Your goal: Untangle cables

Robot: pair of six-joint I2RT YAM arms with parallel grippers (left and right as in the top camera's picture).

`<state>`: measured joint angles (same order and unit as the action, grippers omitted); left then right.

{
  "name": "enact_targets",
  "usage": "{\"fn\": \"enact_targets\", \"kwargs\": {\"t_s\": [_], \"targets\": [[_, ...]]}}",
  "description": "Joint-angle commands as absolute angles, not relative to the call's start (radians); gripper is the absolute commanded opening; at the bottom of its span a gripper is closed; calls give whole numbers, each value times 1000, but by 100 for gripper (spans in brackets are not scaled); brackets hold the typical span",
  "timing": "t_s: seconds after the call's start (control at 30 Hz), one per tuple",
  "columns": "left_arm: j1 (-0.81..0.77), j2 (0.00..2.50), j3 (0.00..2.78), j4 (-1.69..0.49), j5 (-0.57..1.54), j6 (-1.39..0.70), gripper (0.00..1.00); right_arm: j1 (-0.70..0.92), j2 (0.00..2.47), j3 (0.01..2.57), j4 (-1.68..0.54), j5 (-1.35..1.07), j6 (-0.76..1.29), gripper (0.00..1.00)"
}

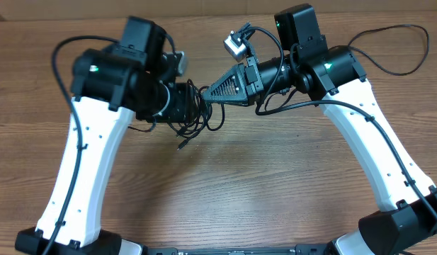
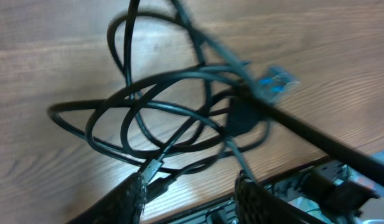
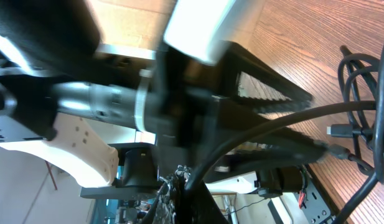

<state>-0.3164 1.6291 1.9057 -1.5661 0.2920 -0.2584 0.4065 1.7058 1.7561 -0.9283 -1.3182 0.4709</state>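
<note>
The cables [image 1: 195,117] hang in 1 loose, tangled bundle above the bench [image 1: 260,184], just toward 11 o'clock from the middle of the overhead view. Several thin black loops are crossed over each other, and single strands cannot be told apart. In the overhead view 2 small plugs are seen trailing out of the bundle at 7 o'clock, hanging above the wood. In the left wrist view the loops hang spread wide above the bench, with the plug ends [image 2: 153,167] at the near edge of the bundle.

The left tool [image 2: 192,185] is placed at 9 o'clock of the bundle, mostly hidden under its own wrist in the overhead view. In the left wrist view its 2 fingers [image 2: 137,196] are seen spread apart, with the near strands lying between them and nothing pinched.

The right tool [image 1: 207,94] is reached in from 2 o'clock, its fingers pressed together into 1 wedge whose tip is at the upper edge of the bundle. A strand is pinched in that tip.
</note>
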Motion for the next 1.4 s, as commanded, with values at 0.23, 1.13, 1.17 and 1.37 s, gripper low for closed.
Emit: {"fn": "enact_targets", "kwargs": {"t_s": [0.23, 1.13, 1.17, 1.37], "targets": [[-323, 1700, 1842, -1538, 176, -239, 38, 403, 1693, 1775, -926, -1325, 468, 4], [-328, 1700, 1841, -1422, 71, -311, 5, 403, 1693, 1775, -930, -1325, 468, 5], [-328, 1700, 1841, -1422, 71, -311, 4, 403, 1693, 1775, -930, -1325, 467, 5], [-327, 1699, 1863, -1457, 78, -311, 4, 403, 1693, 1775, -932, -1254, 467, 5]]}}
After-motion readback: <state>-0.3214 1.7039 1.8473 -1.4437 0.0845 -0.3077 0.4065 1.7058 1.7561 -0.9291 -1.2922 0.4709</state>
